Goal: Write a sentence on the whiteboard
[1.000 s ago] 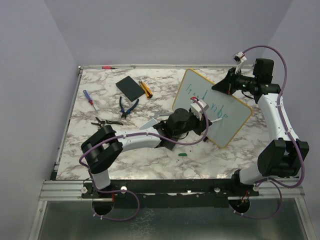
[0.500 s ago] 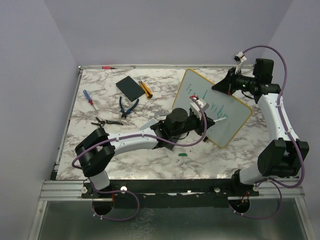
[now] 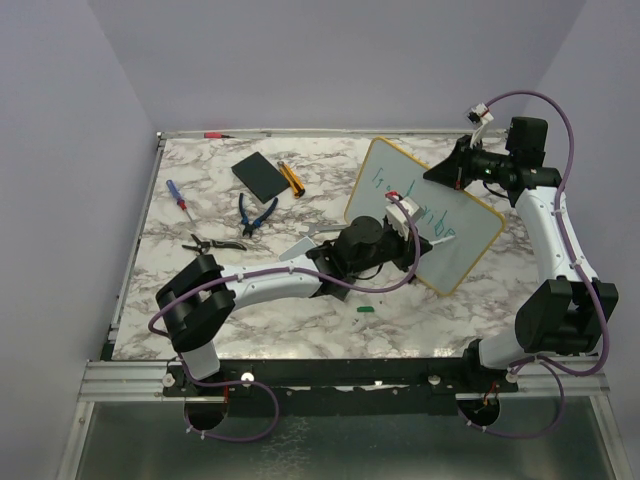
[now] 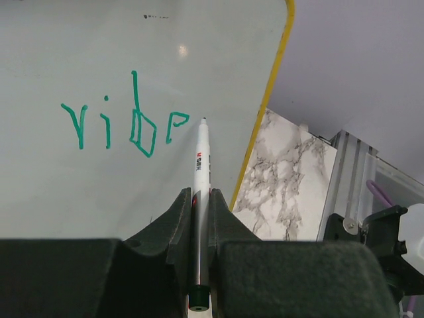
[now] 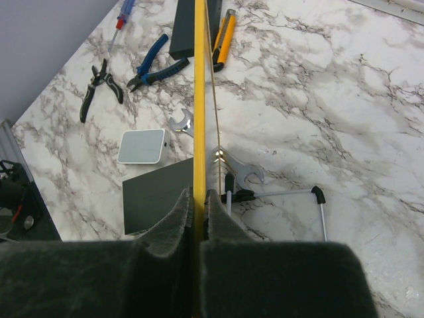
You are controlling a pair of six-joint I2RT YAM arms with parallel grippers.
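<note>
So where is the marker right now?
In the left wrist view, the left gripper holds the marker at the whiteboard, its tip just right of the last green letter of the sentence, near the yellow rim.

large white yellow-rimmed whiteboard [image 4: 99, 53] — smooth, glossy, catching a glint; slim white marker pen [image 4: 201, 165] — smooth plastic; marble-look tabletop [image 5: 318, 86], polished.
</note>
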